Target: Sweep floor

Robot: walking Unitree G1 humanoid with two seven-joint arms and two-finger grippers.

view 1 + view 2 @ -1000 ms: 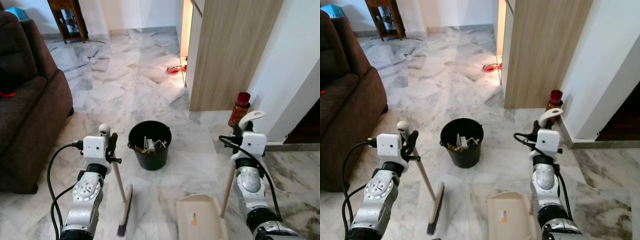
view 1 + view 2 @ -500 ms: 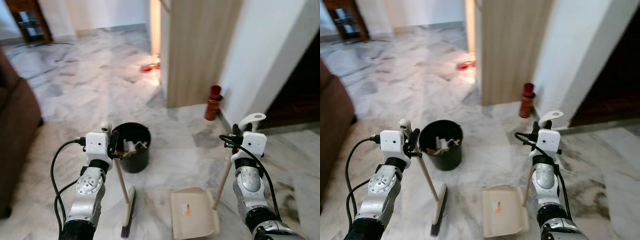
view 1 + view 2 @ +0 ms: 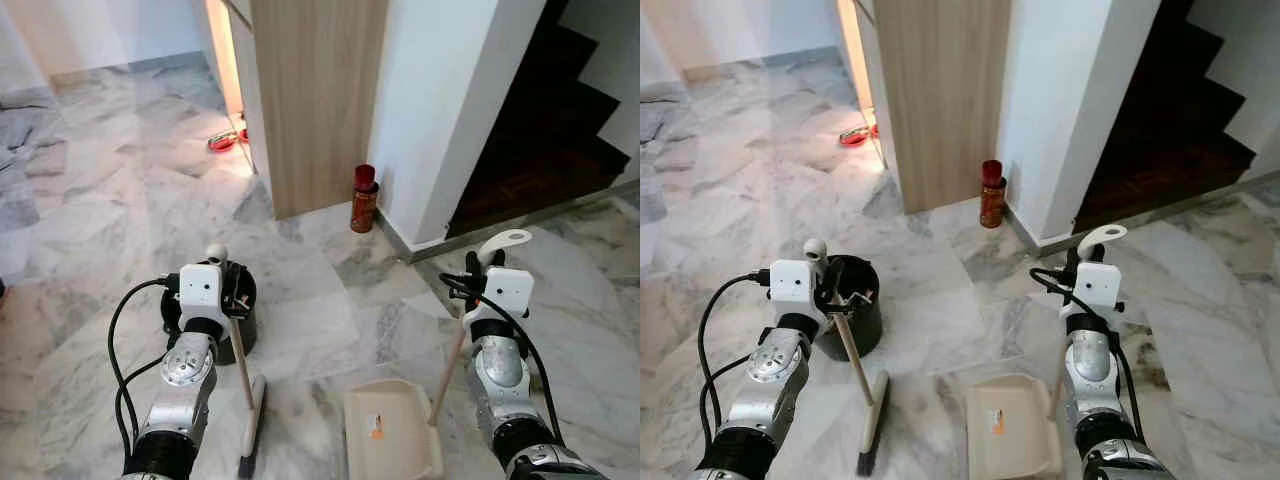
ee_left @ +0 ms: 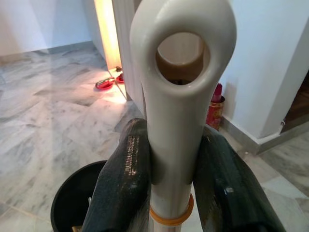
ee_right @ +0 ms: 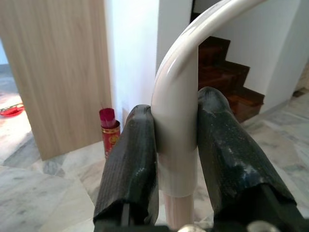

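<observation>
The left gripper [image 4: 171,188] fingers squeeze the broom [image 3: 242,375]; its brush rests on the floor beside the bucket [image 3: 850,325]. The right gripper [image 5: 176,169] fingers squeeze the dustpan [image 3: 390,435] handle. Keep the pan flat and sweep slowly.

Glossy marble floor [image 3: 310,320]; smooth plastic dustpan [image 3: 390,435]; woodgrain cabinet [image 3: 315,95].

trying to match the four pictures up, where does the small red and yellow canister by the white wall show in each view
Left eye view: red and yellow canister on the floor at the white wall's corner, beside the wood panel.
Right eye view: same spot, upper middle.
Left wrist view: right of the cream broom handle, partly hidden behind it.
Right wrist view: left of the black fingers.
Shared landmark: the light wood panel.
</observation>
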